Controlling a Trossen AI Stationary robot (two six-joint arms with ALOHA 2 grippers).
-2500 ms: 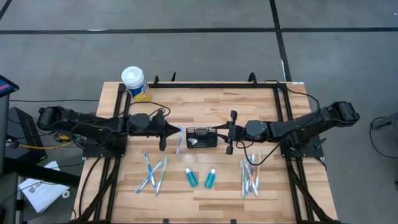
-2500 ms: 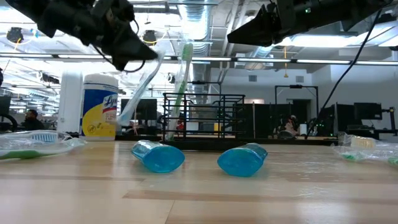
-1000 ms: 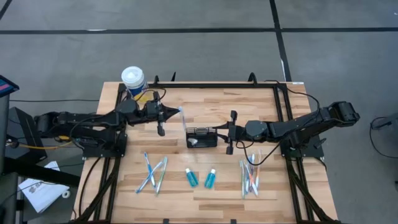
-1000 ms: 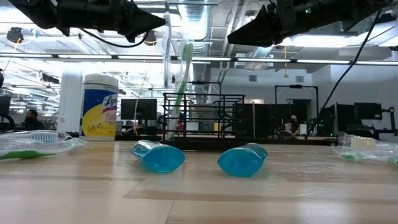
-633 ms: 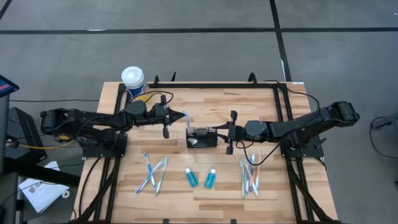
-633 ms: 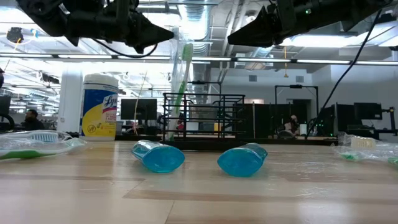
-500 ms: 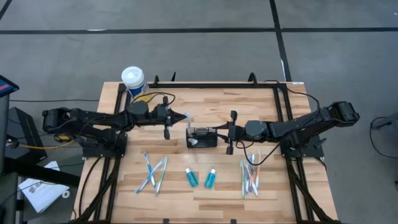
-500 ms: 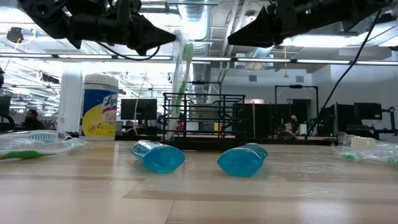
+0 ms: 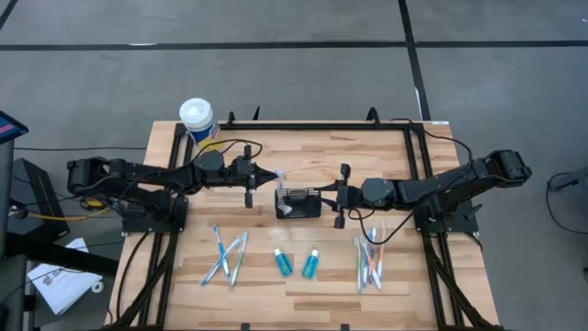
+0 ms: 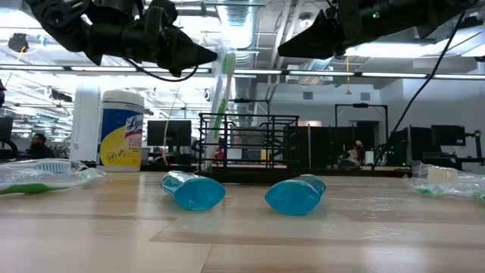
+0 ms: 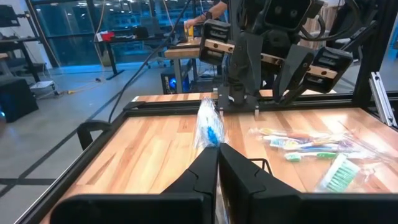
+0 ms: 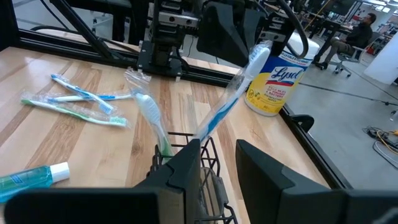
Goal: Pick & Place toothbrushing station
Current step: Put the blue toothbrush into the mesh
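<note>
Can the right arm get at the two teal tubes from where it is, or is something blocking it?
Probably yes. The right gripper sits at the basket, and the teal tubes lie on bare table nearer the front edge, with nothing between.

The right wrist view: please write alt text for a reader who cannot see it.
A blue wrapped toothbrush and a green wrapped toothbrush stand leaning in a small black wire-mesh basket on the wooden table, between the right tool's dark fingers. More toothbrushes lie behind.
</note>
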